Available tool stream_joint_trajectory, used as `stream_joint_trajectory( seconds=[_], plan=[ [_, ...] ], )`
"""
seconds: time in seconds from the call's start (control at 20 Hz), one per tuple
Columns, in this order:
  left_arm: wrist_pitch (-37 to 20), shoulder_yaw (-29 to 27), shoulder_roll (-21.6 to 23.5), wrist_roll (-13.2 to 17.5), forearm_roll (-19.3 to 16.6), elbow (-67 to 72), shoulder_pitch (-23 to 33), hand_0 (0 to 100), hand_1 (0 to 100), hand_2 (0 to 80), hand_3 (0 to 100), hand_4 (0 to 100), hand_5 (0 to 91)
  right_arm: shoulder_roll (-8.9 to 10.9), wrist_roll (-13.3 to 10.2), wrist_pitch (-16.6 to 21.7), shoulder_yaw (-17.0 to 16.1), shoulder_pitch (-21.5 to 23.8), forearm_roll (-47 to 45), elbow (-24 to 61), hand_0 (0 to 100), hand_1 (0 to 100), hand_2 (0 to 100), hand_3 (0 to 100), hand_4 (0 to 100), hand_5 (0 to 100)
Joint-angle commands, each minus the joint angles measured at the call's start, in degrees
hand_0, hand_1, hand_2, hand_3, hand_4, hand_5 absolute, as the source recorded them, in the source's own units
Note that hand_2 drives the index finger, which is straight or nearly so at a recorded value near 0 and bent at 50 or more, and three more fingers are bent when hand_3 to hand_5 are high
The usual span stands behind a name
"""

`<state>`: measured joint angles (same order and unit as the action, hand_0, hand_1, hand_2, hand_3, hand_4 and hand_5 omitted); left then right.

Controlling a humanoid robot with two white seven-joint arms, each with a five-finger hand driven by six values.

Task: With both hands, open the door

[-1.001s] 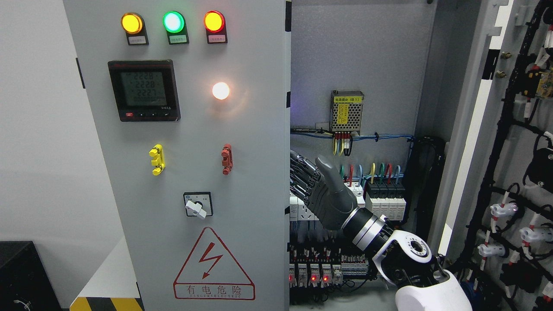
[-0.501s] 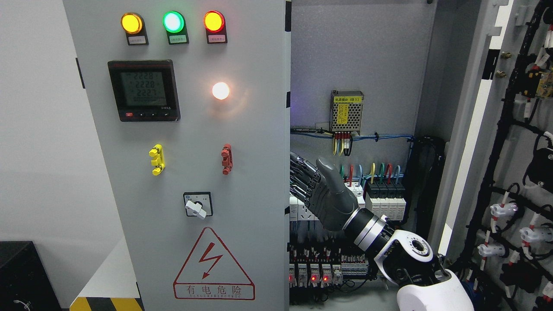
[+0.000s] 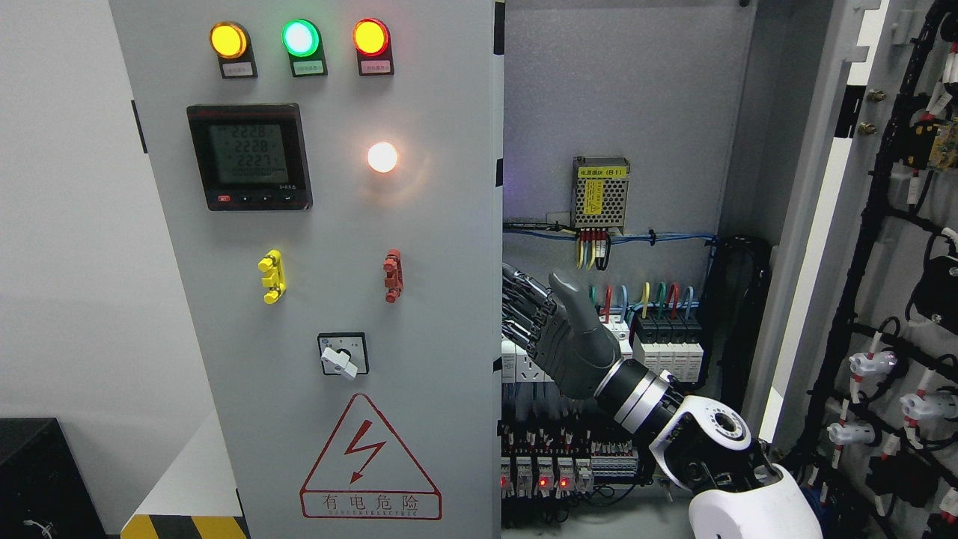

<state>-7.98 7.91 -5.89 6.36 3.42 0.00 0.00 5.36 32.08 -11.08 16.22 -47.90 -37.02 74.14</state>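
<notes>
**Electrical cabinet, one door shut, one swung wide**

Left door (image 3: 329, 299): grey, closed, carrying three lit indicator lamps (image 3: 299, 37), a digital meter (image 3: 249, 156), a glowing white lamp (image 3: 382, 157), a yellow handle (image 3: 272, 276), a red handle (image 3: 393, 275), a rotary switch (image 3: 343, 355) and a red hazard triangle (image 3: 369, 460). Right door (image 3: 898, 247): open, wiring harness on its inner face. Cabinet interior (image 3: 621, 97): power supply (image 3: 600, 193), coloured wires, breakers. Right hand (image 3: 557, 329): inside the opening, fingers (image 3: 520, 303) at the left door's edge, thumb raised.
</notes>
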Motion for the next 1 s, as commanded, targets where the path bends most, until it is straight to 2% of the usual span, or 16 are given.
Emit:
stream_joint_trajectory(
  seconds=[0.0,0.4,0.55,0.95],
  plan=[
    [-0.02,0.0,0.0,-0.21,0.01,-0.17,0.44,12,56,0.0,0,0,0.0,0.09,1.23,-0.09,0.04,-0.35,-0.16,-0.58,6,14,0,0,0,0],
    [-0.02,0.0,0.0,-0.21,0.01,-0.17,0.44,12,56,0.0,0,0,0.0,0.17,1.84,-0.17,-0.04,-0.7,-0.33,-0.67,6,14,0,0,0,0],
    [-0.02,0.0,0.09,-0.21,0.01,-0.17,0.44,12,56,0.0,0,0,0.0,0.79,3.42,-0.26,0.04,-1.22,-0.16,-0.84,6,14,0,0,0,0],
    [-0.02,0.0,0.0,-0.21,0.01,-0.17,0.44,12,56,0.0,0,0,0.0,1.49,3.6,-0.88,0.04,-1.4,-0.33,-1.19,6,14,0,0,0,0]
  ],
)
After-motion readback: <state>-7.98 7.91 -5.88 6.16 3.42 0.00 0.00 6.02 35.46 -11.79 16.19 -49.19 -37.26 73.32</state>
